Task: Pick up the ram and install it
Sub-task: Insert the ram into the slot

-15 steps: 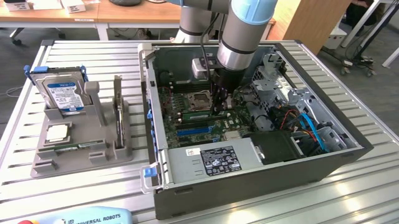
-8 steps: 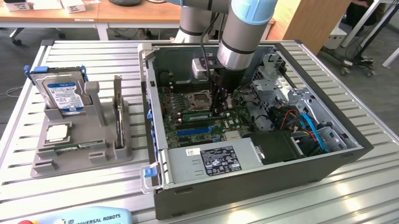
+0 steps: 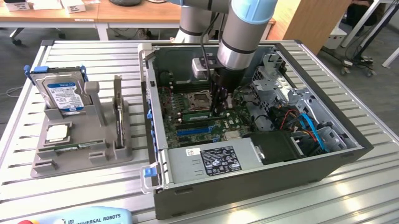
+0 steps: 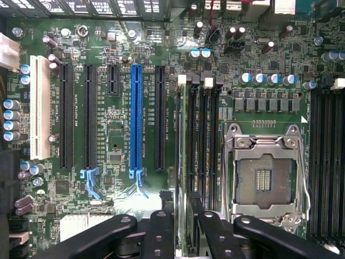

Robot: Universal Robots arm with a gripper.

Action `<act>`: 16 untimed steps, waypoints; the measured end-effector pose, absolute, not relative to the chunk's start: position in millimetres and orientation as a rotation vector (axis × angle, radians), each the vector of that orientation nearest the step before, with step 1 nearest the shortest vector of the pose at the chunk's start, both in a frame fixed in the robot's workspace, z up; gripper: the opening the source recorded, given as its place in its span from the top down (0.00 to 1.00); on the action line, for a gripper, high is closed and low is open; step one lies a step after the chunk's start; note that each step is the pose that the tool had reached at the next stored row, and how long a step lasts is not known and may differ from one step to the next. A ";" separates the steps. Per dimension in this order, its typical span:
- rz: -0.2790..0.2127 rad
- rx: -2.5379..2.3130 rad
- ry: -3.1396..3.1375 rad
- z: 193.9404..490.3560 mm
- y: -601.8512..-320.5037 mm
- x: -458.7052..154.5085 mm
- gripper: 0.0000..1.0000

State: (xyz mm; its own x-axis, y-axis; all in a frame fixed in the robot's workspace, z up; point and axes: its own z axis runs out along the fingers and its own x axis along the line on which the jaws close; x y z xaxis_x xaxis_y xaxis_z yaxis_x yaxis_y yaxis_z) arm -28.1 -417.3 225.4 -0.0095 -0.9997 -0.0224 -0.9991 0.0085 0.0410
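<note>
Claw [image 4: 183, 205] open, fingers [image 4: 161, 232] straddling ram [image 4: 184, 156], no squeeze visible; ram upright in memory slot directly under claw, just beside CPU socket [image 4: 262, 178]

Wrist view adds slot detail: ram edge-on between fingers, blue slot [image 4: 136, 118] farther off, opposite side from socket

Exterior view adds arm [image 3: 240, 42] reaching down into computer case [image 3: 206, 196] on bench [image 3: 349, 196]; hard drive [image 3: 62, 93] on holder [image 3: 81, 161] well away from claw, outside case

Room tight: socket frame close on one side, cables [image 3: 309, 123] and case walls around arm
</note>
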 end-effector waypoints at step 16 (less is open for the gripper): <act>-0.068 2.201 -2.221 250.3 -417.3 -28.1 0.75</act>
State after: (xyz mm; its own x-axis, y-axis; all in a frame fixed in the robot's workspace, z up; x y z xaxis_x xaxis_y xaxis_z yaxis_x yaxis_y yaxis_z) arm -28.1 -417.3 250.3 -0.0095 -0.9997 -0.0204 -0.9991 0.0087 0.0409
